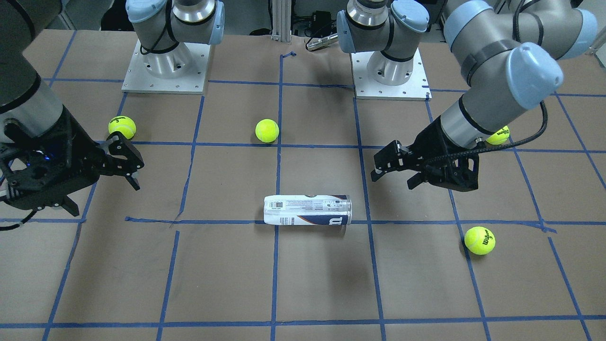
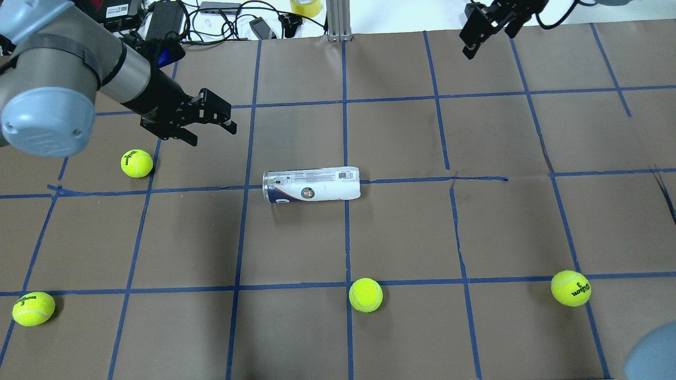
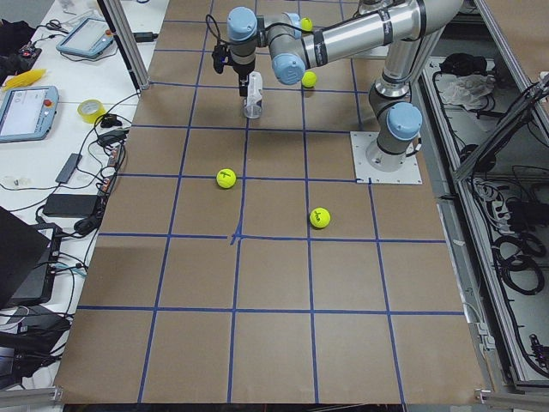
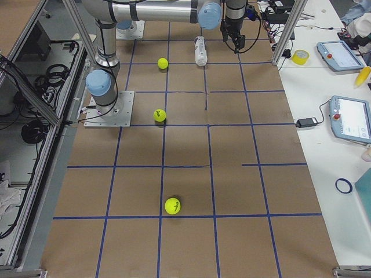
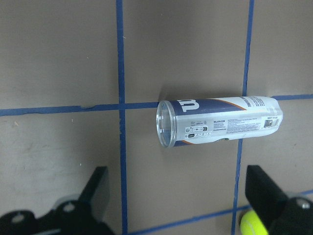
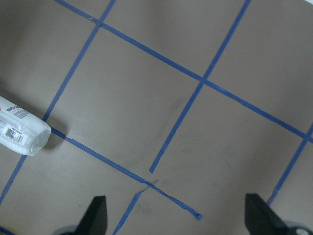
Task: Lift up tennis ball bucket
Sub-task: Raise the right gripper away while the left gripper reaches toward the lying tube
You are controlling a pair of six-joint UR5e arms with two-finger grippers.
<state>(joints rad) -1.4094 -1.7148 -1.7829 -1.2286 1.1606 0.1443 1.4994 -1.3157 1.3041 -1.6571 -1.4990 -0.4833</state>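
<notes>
The tennis ball bucket is a clear tube with a white and navy label. It lies on its side near the table's middle, also in the overhead view. My left gripper is open and empty, above the table and apart from the tube's open end. In the left wrist view the tube lies ahead of the spread fingers. My right gripper is open and empty, farther off past the tube's closed end. The right wrist view shows only that end.
Several yellow-green tennis balls lie on the brown paper: one near the left gripper, one in the near left corner, one near the middle, one at the right. Cables and devices line the far edge.
</notes>
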